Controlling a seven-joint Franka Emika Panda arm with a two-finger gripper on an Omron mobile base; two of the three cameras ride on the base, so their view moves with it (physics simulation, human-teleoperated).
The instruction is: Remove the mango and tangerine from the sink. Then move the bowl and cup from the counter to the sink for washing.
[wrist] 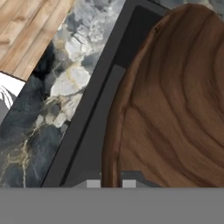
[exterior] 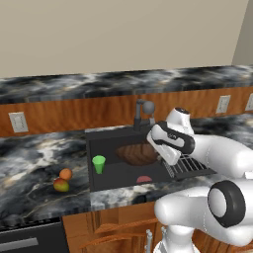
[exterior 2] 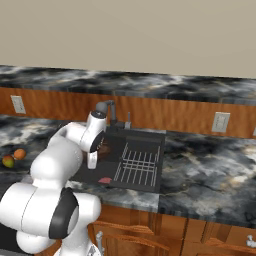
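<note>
Since the bowl (wrist: 175,109) is still held up over the sink (exterior: 106,141), with the cup (exterior: 99,163) standing in the basin to its left, what matters now is the rim between the fingertips: the gripper (wrist: 111,183) straddles the bowl's edge, its jaws set narrow around the wooden wall (still pinching it). Mango (exterior: 61,185) and tangerine (exterior: 65,174) lie side by side on the counter (exterior: 29,163), so lowering the bowl and letting go seem the last steps.
</note>
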